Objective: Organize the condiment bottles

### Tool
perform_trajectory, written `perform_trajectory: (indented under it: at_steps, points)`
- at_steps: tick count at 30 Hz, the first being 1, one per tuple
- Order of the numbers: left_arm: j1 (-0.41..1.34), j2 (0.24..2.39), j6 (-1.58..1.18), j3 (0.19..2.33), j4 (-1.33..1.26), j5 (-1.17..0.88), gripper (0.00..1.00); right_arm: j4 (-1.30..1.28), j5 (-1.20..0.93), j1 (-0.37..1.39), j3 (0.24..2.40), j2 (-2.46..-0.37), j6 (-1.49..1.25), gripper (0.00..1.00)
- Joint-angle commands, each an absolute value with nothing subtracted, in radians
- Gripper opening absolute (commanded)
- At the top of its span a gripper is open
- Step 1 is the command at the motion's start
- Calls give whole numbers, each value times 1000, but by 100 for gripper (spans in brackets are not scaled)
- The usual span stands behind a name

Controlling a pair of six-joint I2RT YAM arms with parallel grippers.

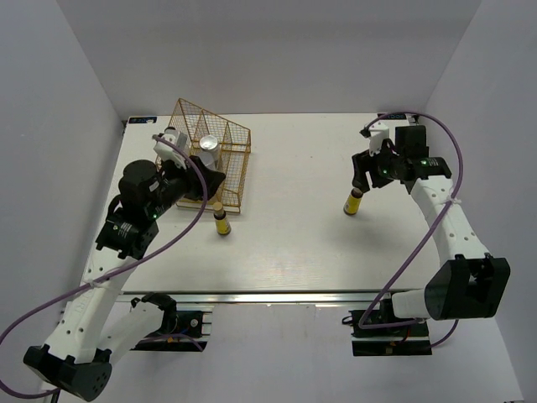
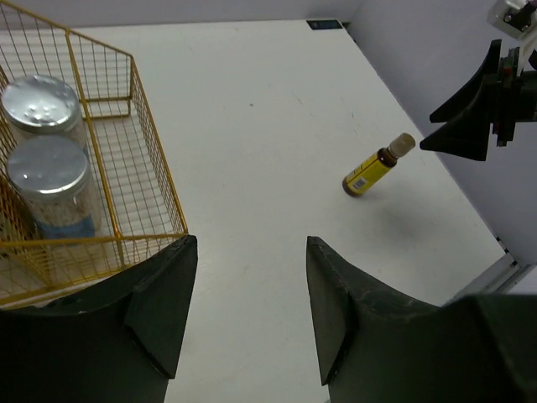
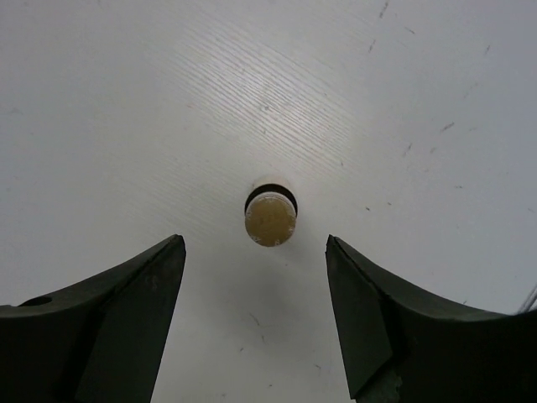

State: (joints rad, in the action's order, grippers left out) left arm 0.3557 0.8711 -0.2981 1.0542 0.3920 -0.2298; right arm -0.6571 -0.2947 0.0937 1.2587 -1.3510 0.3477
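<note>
1. The right gripper (image 3: 253, 241) hangs spread wide and holds nothing. One yellow bottle (image 3: 270, 218) stands upright below, between its fingers.
2. That bottle looks slim and tippy. If one finger meets it first on closing, it could topple and roll across the table (image 1: 294, 252).
3. The left gripper (image 2: 249, 243) is only part open, empty, with the wire rack (image 2: 126, 151) just beside one finger.
4. Count: two yellow bottles in all, the second yellow bottle (image 1: 221, 223) near the left fingers, and two silver-lidded jars (image 2: 50, 176) in the rack. I can't make out a dark bottle.
</note>
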Motion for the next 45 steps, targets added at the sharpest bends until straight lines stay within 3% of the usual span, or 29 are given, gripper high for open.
perform_trajectory:
  at_steps: [1,11,20,28,31,32,34,45]
  points:
    - [353,839,-337,1023,440,-267,65,-641,-196,95,1229,-1365,342,74]
    - [353,842,-353,985,454,-299,66,-584,-209,95,1219,-1439,337,68]
    - [353,821,-370,963,471,-291,67,-565,-219,95,1213,-1485,336,55]
    - [353,824,-367,962,472,-290,69,-546,-264,95,1204,-1500,345,35]
    - [353,828,-361,969,480,-287,69,-564,-293,95,1222,-1503,365,18]
    - [353,830,-359,971,483,-284,70,-574,-320,97,1233,-1503,379,6]
    - [353,827,-356,974,491,-281,70,-589,-356,100,1264,-1503,393,0]
    - [353,770,-353,956,583,-242,73,-591,-474,388,1781,-1667,308,0]
